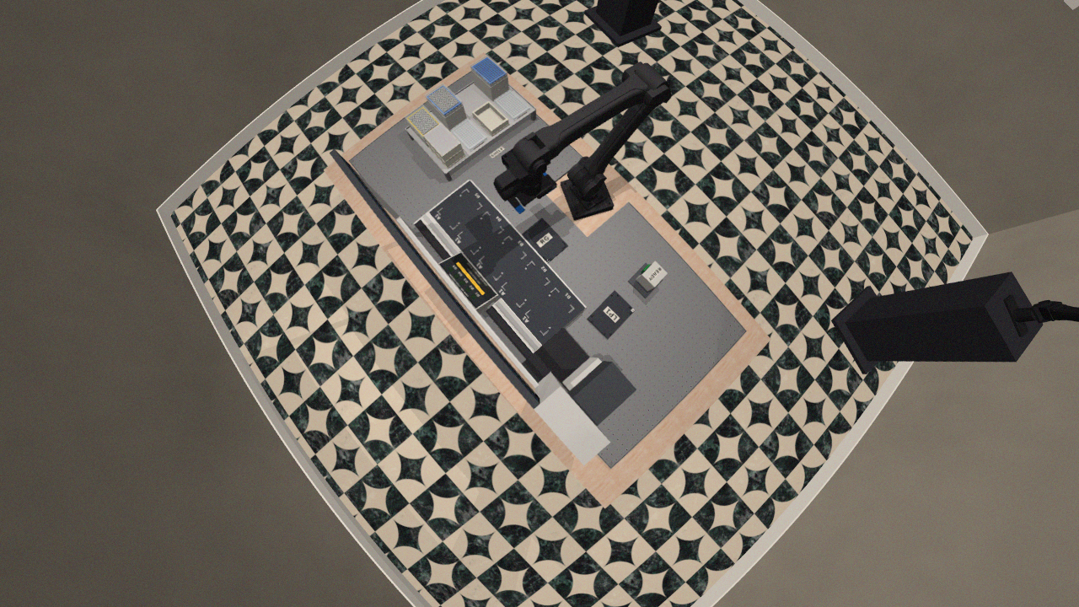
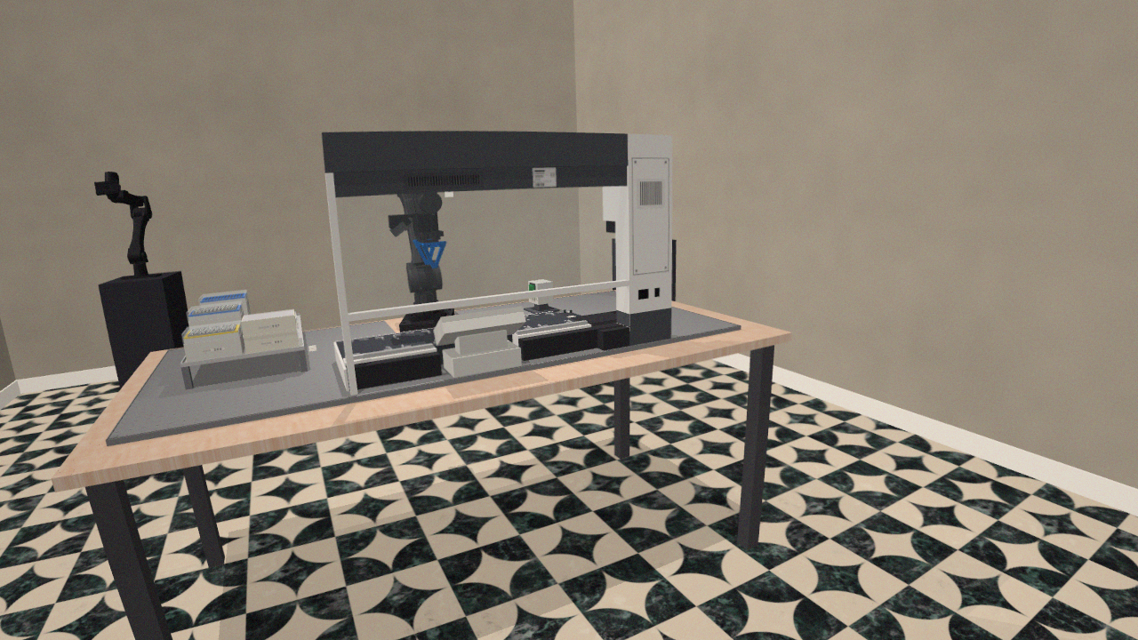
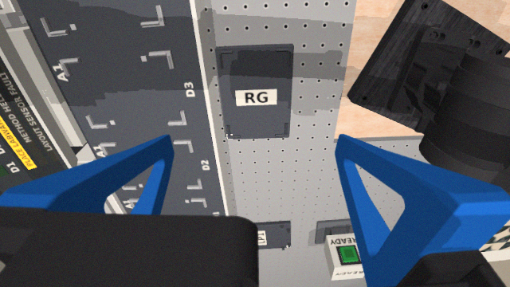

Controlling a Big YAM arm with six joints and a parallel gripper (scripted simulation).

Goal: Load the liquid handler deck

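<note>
The SHELF (image 1: 446, 167) stands at the right end of the bench (image 1: 683, 422), as seen from the arm's base, and all the labware is on it. The plates, blocks and tip racks sit close together; their ID labels are too small to read, so which one is C15, M06 or E07 cannot be told. One open, cream-coloured tray (image 1: 490, 116) among them may be the reservoir.

All five positions on the dark deck (image 1: 482, 249) are bare, as are the regrip nest RG (image 3: 255, 119), the lid park LP1 (image 1: 611, 315) and the space around the READY key (image 3: 348, 254) towards the left end of the bench. Nothing has been loaded yet.

The step in hand appears to be the first reach to the SHELF. To do it well, the arm should swing right while staying high, stop squarely above one chosen item, line the jaws across its narrow sides, and only then descend, avoiding the open tray.

The gripper (image 3: 253, 175) hangs above the perforated bench top, on the SHELF side of RG. Its blue jaws are spread as wide as they go, with nothing between them and touching nothing.
</note>
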